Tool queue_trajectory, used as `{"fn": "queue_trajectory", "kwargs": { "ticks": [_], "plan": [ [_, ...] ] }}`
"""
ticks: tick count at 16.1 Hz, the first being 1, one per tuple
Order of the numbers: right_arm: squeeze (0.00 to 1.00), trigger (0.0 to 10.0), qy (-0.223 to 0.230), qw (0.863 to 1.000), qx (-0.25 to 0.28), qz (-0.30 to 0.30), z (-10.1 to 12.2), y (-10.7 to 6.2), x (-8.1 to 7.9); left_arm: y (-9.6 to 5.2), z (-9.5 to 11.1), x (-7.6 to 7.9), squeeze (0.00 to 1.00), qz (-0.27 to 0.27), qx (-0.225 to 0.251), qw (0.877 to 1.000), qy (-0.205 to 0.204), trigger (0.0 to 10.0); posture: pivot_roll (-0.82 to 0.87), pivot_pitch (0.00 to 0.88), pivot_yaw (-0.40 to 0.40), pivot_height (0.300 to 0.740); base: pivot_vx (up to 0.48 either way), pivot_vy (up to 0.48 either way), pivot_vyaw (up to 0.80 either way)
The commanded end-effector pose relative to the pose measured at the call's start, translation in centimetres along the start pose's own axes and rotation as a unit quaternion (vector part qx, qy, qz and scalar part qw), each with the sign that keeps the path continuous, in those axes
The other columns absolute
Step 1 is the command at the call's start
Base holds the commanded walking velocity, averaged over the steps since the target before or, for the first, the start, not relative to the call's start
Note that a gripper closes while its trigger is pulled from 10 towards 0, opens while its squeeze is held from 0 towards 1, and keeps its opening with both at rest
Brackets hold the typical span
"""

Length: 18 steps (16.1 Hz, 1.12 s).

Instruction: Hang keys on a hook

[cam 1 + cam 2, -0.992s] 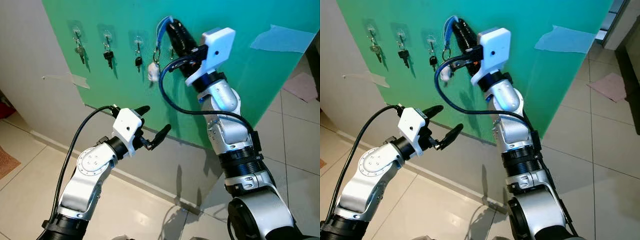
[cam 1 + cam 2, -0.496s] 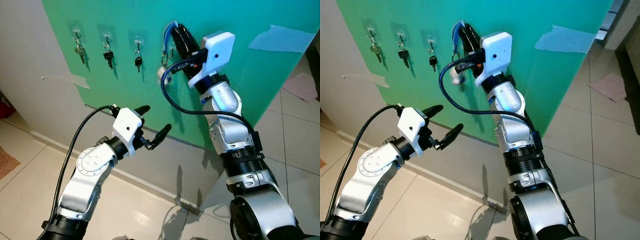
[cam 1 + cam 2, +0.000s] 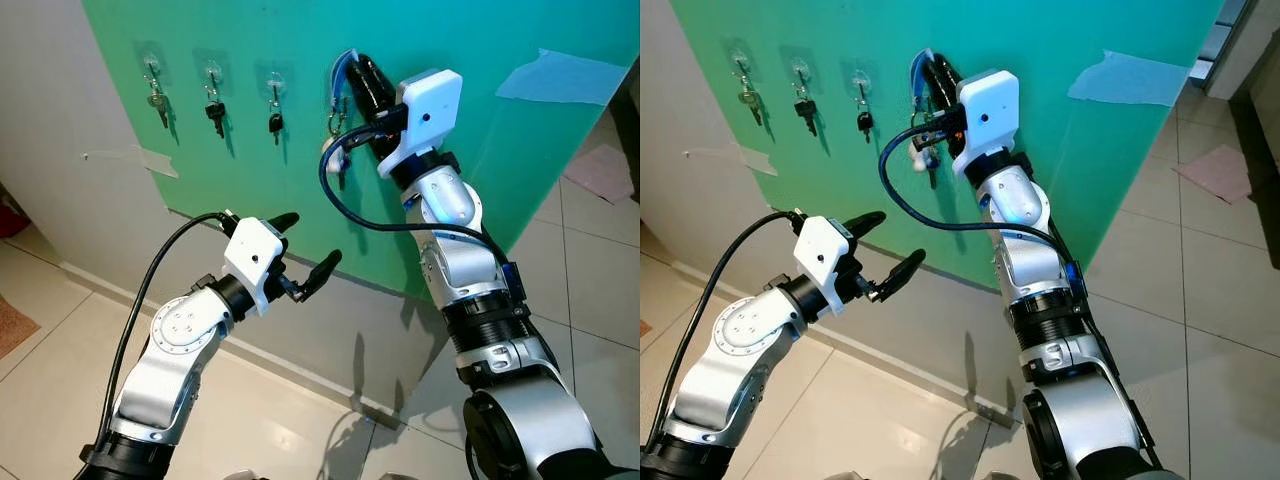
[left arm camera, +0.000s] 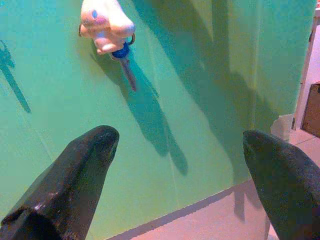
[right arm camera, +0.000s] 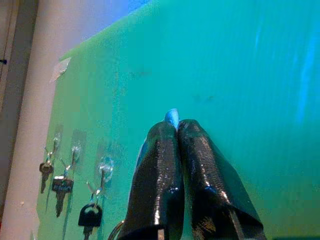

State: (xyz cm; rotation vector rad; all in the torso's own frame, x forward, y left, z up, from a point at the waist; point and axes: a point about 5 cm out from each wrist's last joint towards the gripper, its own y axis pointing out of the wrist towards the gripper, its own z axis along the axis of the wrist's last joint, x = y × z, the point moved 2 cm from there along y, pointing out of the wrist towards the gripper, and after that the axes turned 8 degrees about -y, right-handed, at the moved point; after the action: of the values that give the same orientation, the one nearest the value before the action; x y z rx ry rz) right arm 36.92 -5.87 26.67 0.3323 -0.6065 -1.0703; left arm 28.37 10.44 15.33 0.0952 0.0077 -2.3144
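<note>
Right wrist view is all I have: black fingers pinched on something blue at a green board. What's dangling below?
Observer: A white plush charm and a blue-headed key, hanging from the blue strap against the green board.
Operator: Strap over a hook yet?
Observer: Cannot tell; the right hand covers that spot. The three clear hooks to its left each carry a key.
Operator: Left hand?
Observer: The left hand is open, lower down, off the board.
</note>
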Motion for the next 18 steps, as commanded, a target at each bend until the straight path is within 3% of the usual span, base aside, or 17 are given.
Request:
{"fn": "queue_trajectory", "kwargs": {
  "ticks": [1, 4, 9, 18],
  "plan": [
    [0.0, 10.0, -0.008, 1.0, 0.022, -0.01, 1.0, 0.7, 0.6, -0.1, 0.4, -0.1, 0.0, 0.001, 0.003, 1.0, 0.004, 10.0, -0.06, 0.0, -0.003, 0.74, 0.0, 0.0, 0.0],
    [0.0, 10.0, -0.001, 0.999, 0.027, -0.024, 1.3, 0.9, 1.2, 0.1, 0.6, -0.6, 0.0, 0.006, 0.005, 1.0, 0.014, 10.0, -0.06, 0.0, -0.005, 0.74, 0.0, 0.0, 0.0],
    [0.0, 10.0, -0.01, 1.0, 0.001, -0.009, 0.1, 0.7, 0.9, 0.2, 0.6, -0.7, 0.0, 0.006, 0.004, 1.0, 0.017, 10.0, -0.06, 0.0, -0.005, 0.74, 0.0, 0.0, 0.0],
    [0.0, 10.0, -0.068, 0.995, -0.06, -0.03, -2.9, -2.4, 3.1, -0.2, 0.4, -0.6, 0.0, 0.009, -0.002, 1.0, 0.017, 10.0, -0.06, 0.0, -0.01, 0.74, 0.0, 0.0, 0.0]
  ]
}}
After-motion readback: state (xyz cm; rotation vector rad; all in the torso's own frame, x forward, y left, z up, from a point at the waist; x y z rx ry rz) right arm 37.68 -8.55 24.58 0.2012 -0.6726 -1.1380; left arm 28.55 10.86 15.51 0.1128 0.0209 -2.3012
